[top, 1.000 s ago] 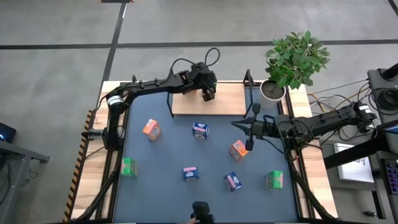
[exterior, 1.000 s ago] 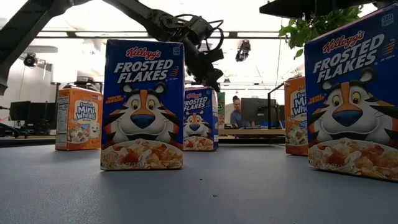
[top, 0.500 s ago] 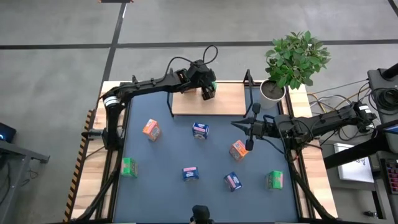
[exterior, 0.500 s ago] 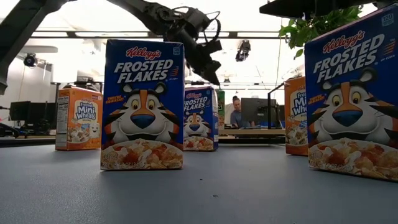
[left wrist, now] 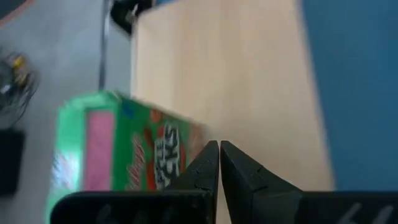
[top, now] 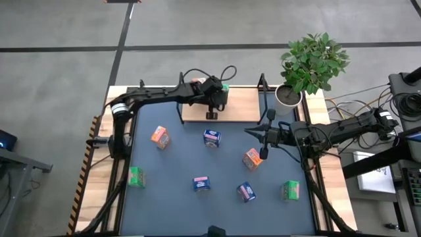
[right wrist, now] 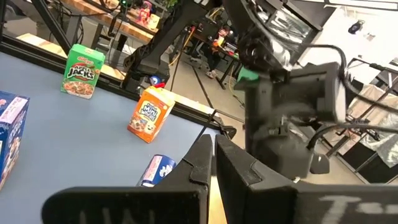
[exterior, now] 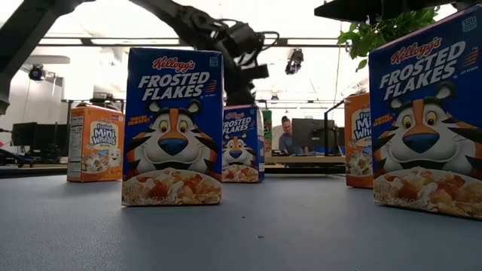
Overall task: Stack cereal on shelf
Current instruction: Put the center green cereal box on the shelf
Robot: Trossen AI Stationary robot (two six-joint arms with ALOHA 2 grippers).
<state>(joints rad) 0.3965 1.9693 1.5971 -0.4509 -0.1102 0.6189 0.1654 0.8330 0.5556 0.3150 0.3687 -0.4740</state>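
The shelf (top: 237,108), a light wood board with black posts, stands at the table's far edge. One green cereal box (top: 225,86) (left wrist: 112,155) stands on the board near its far side. My left gripper (top: 219,99) (left wrist: 219,152) is shut, slanting down over the board right beside that box. Several more cereal boxes stand on the blue table: orange (top: 160,137) (top: 252,158), blue (top: 211,138) (top: 201,184) (top: 246,191), green (top: 135,176) (top: 290,190). My right gripper (top: 266,135) (right wrist: 211,149) hangs shut and level above the table's right side, holding nothing. My left gripper has its shut fingertips (left wrist: 208,155) close against the green box's end (left wrist: 186,140), with the fingers slanting down over the board. Whether they touch the box I cannot tell.
A potted plant (top: 309,62) stands at the far right corner beside the shelf's post (top: 261,82). In the low view the near boxes (exterior: 172,124) (exterior: 425,113) block most of the shelf. A person (exterior: 286,135) sits in the room beyond.
My left gripper, shut throughout, has drawn a little toward the table's near edge over the shelf, sunk slightly and rolled about its own line. The green box's top now shows past the arm in the high view. The boxes on the table have stayed put.
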